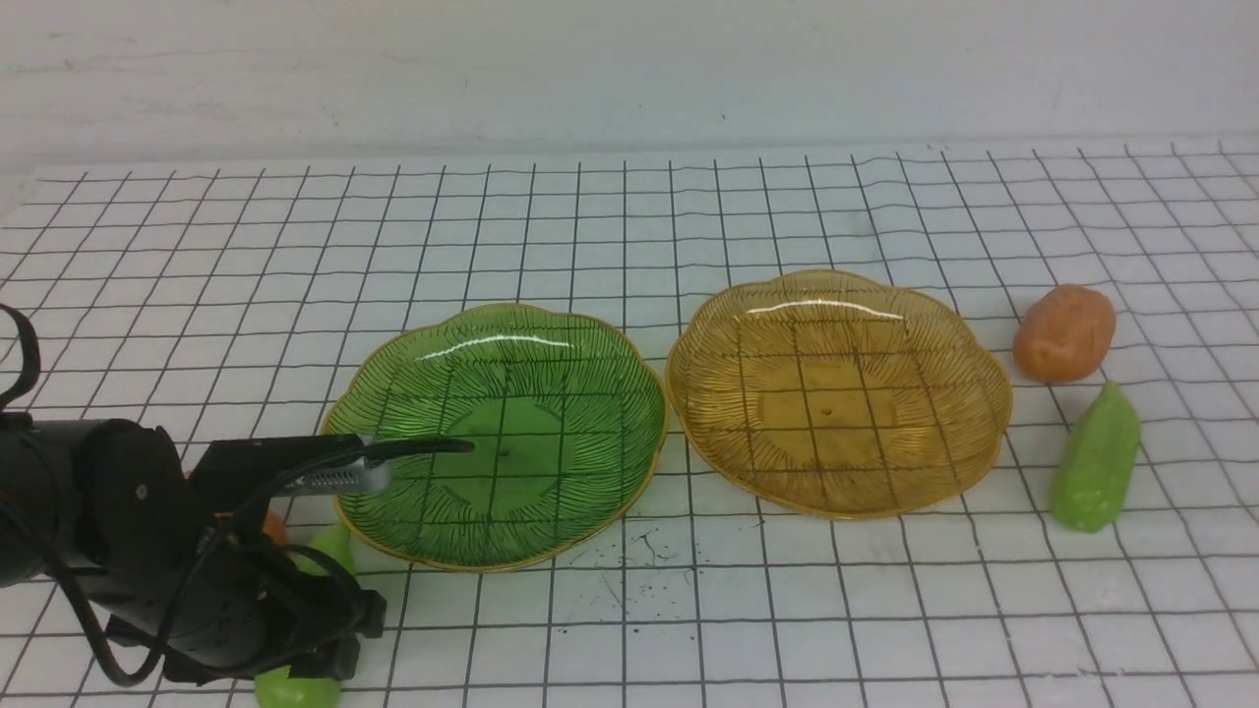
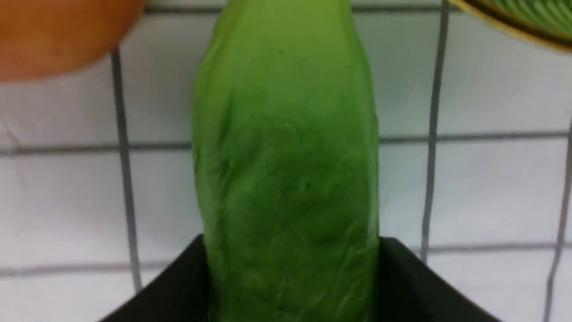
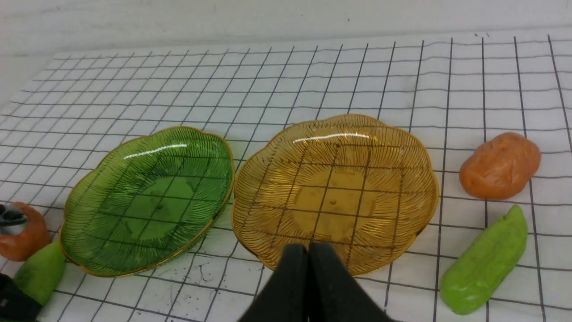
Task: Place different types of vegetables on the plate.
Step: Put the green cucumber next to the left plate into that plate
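**Item:** toy cucumber (image 2: 286,156), bright green, elongated.

**Location:** on the table (image 1: 610,629) at the robot's near left, just beside the near-left rim of the green plate (image 1: 497,433). An orange toy potato (image 2: 58,36) lies close to its far end, on the side away from the plate.

**Held by:** left hand (image 2: 291,250). The black fingers (image 2: 178,290) sit against both flanks across the short axis. It seems to be pinching the cucumber, though the wrist view is too close to show how firmly.

**Orientation:** the long axis runs away from the robot, leaning slightly right toward the green plate, in line with the hand's reach. The far end narrows, and its tip is cut off in the wrist view. The near end pokes out beneath the hand in the front view.

**Step in hand (judged):** securing the grasp before the lift.

**Handling notes:**
- Keep the pinch square across the body.
- Raise it straight up, high enough to clear the scalloped rim, before carrying it right.
- Avoid nudging the potato.
- Lay it flat in the plate's centre.

**Right hand** (image 3: 308,250)**:** fingers pressed together, holding nothing, raised well clear of the amber plate (image 3: 335,188).

**Remaining stock:** second cucumber (image 1: 1097,460) and second potato (image 1: 1065,332), both to the right of the amber plate. Neither plate holds anything yet.
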You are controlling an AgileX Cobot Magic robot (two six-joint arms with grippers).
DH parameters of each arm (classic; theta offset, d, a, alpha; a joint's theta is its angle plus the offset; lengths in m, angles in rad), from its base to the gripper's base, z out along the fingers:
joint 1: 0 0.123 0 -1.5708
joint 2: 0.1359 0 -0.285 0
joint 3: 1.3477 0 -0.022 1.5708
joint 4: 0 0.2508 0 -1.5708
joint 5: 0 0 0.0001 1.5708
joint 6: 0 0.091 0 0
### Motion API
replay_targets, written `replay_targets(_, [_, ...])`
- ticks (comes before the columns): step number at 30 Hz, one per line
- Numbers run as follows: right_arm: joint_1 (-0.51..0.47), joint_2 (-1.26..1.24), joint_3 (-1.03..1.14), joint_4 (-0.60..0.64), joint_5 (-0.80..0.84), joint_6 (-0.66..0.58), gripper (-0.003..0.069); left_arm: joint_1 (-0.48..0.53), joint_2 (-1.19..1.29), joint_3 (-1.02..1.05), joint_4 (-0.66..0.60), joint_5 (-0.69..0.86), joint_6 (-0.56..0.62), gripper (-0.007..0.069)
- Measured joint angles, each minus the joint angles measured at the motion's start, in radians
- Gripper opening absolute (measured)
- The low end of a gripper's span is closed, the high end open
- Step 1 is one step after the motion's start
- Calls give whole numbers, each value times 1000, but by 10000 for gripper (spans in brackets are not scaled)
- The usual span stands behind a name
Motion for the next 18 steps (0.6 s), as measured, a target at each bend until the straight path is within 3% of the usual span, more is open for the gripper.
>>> replay_targets(8, [0, 218, -151, -161, 146, 94, -15, 0, -133, 0, -72, 168, 76, 385])
replay_targets(14, [-6, 368, -163, -234, 169, 125, -15, 0, -319, -7, -199, 197, 176, 385])
replay_targets(18, [-62, 463, -163, -270, 146, 166, -15, -2, -361, -88, -253, 197, 269, 385])
